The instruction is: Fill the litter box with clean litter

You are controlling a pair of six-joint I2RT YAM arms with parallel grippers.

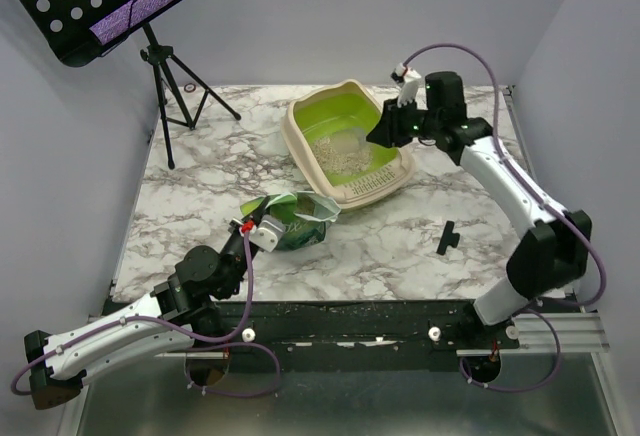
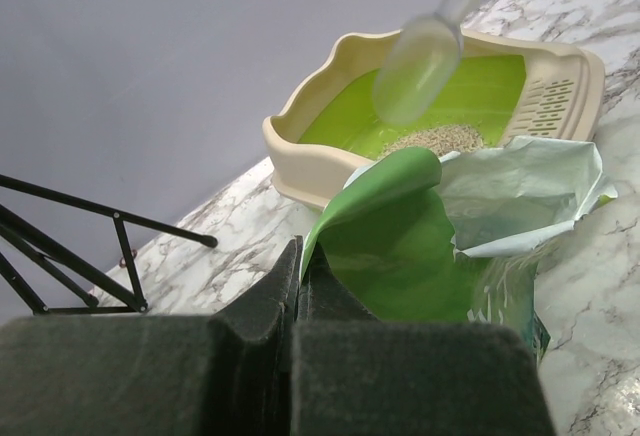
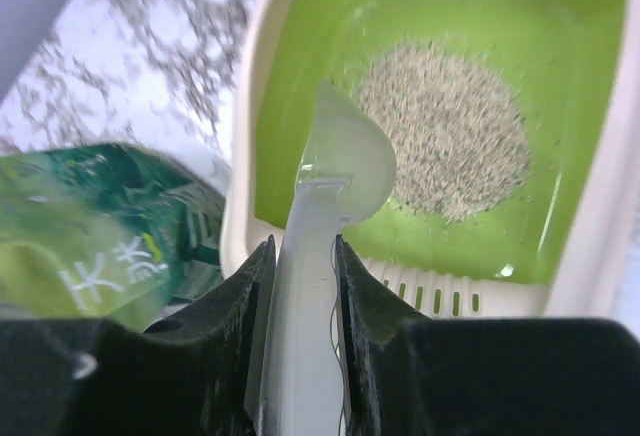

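The litter box [image 1: 297,142], beige-rimmed and lime-green inside, stands at the back centre of the marble table. A patch of clean litter [image 1: 338,153] lies on its floor, the same litter [image 3: 445,126] seen from the right wrist. My right gripper [image 3: 303,254] is shut on the handle of a clear plastic scoop [image 3: 345,161], whose bowl hangs over the patch. My left gripper [image 2: 298,256] is shut on the edge of the green litter bag [image 2: 400,246], which stands open in front of the box [image 2: 300,146].
A black music stand [image 1: 110,1] on a tripod [image 1: 165,76] occupies the back left corner. A small black part [image 1: 448,238] lies on the table at the right front. Stray granules dot the table's near edge [image 1: 330,306]. Grey walls enclose three sides.
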